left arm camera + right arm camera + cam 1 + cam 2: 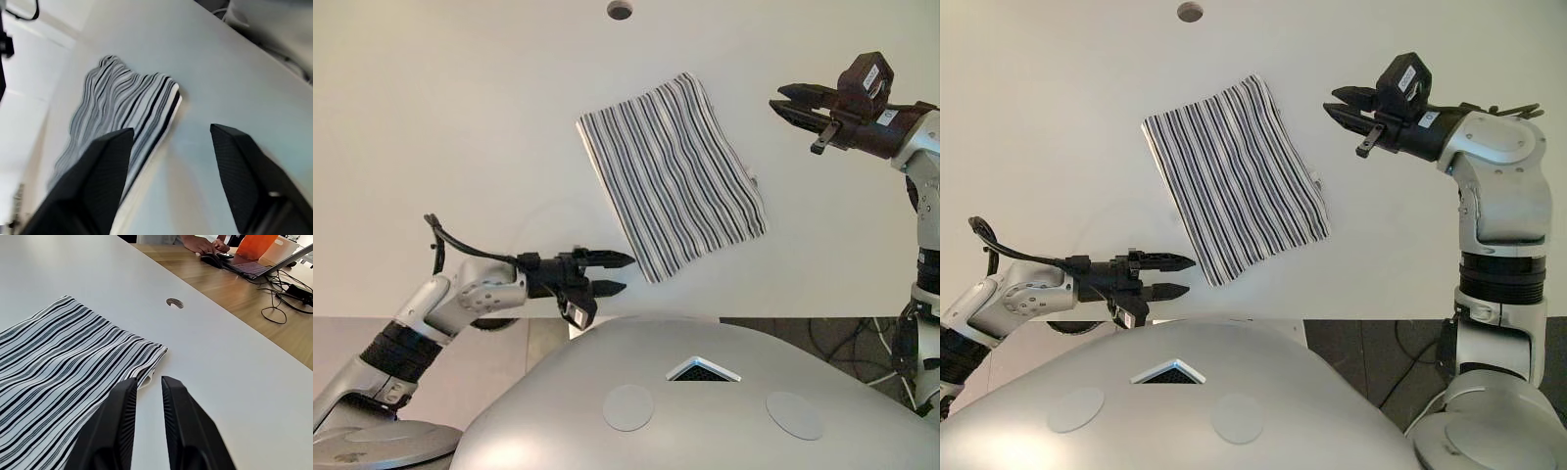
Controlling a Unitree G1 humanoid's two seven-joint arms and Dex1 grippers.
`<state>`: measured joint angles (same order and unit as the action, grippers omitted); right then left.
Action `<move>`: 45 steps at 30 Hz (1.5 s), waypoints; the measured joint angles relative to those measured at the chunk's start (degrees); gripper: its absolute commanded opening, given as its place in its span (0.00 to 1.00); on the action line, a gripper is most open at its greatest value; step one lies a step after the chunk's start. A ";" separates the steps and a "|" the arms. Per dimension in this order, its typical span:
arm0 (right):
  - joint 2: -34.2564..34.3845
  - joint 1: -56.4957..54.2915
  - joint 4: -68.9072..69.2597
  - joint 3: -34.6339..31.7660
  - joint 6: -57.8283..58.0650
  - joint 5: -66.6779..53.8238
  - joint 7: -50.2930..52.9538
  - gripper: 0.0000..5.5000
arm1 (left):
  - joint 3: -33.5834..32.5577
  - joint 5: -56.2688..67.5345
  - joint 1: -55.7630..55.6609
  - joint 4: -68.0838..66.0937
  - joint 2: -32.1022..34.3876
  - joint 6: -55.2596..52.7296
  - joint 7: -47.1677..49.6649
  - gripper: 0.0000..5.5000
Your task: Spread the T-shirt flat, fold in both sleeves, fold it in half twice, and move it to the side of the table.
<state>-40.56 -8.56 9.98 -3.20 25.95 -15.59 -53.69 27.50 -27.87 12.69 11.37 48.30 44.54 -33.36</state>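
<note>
**A:** Look at the T-shirt (671,176): it's a tight striped rectangle, no sleeves sticking out, lying skewed on the white table (431,117). I'd call the spreading, the sleeve folds and both halvings done.

**B:** Agreed, that's how it reads. But it sits around the middle, with the round port (620,10) well beyond its far corner. So the last job, shifting it to the side of the table, looks undone.

**A:** Arms, then. The left gripper (628,273) is low at the near edge, forearm stretched in from the left and pointing right. It's just beside the shirt's near corner.

**B:** And its jaws are spread wide with nothing between them. From the wrist you can see the shirt's corner lying just past one finger (105,171), not pinched.

**A:** Over on the right, the right gripper (775,98) is held up off the table. It points left toward the shirt's far right edge, a little apart from it.

**B:** Only a narrow gap between those fingers, and nothing in it. Neither side has cloth in hand.

**A:** So I reckon a grab or a slide from that near corner comes next.
</note>
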 measured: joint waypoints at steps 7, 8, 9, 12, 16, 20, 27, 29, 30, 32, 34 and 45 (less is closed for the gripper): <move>-0.64 0.21 0.04 0.59 -0.72 0.05 0.08 0.17 | 3.53 -8.39 -8.09 -4.80 -8.34 -0.09 4.05 0.53; -0.79 0.47 0.09 0.59 -0.91 0.05 0.08 0.17 | 3.84 -8.39 -8.37 -4.97 -8.42 -0.09 4.07 0.53; -1.09 0.63 0.10 0.59 -1.12 0.04 0.06 0.17 | 3.96 -8.39 -8.46 -5.01 -8.42 -0.09 4.07 0.53; -1.63 0.82 0.15 0.57 -1.46 0.01 0.07 0.17 | 4.37 -8.29 -8.87 -5.09 -8.20 0.04 3.98 0.48; -2.03 2.80 0.10 -0.69 -2.18 -0.13 -0.01 0.17 | 5.20 -7.98 -9.24 -5.76 -6.69 1.26 3.87 0.35; -3.85 6.16 0.11 -2.93 -3.47 -0.20 -0.61 0.17 | 5.81 -6.48 -9.09 -6.49 -4.81 2.00 3.21 0.21; -3.87 7.15 -0.03 -3.01 -5.19 0.00 -0.51 0.17 | 6.57 -5.18 -11.94 -7.58 -4.90 3.21 1.38 0.06; -3.87 8.27 -0.09 -3.01 -6.42 0.15 -0.11 0.17 | 6.36 -4.72 -14.14 -10.36 -6.07 3.44 2.68 0.03; -3.86 8.98 -0.09 -3.01 -6.61 0.34 0.07 0.17 | 6.13 -4.71 -15.05 -11.43 -6.63 3.46 3.10 0.01; -3.87 9.66 -0.02 -3.01 -7.30 0.67 0.48 0.17 | 5.90 -4.71 -16.31 -13.32 -7.70 3.46 4.74 0.00; -3.91 11.33 0.34 -3.04 -8.48 1.45 0.54 0.17 | 5.86 -4.71 -16.51 -13.82 -8.09 3.46 5.31 0.00; -10.74 37.56 -0.28 -8.13 -65.86 36.16 15.71 0.25 | 0.56 -6.86 -8.89 -9.70 3.19 6.59 8.89 0.00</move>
<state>-51.29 29.00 9.70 -11.33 -39.92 20.57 -37.98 28.06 -34.73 3.80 1.67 51.49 51.13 -24.47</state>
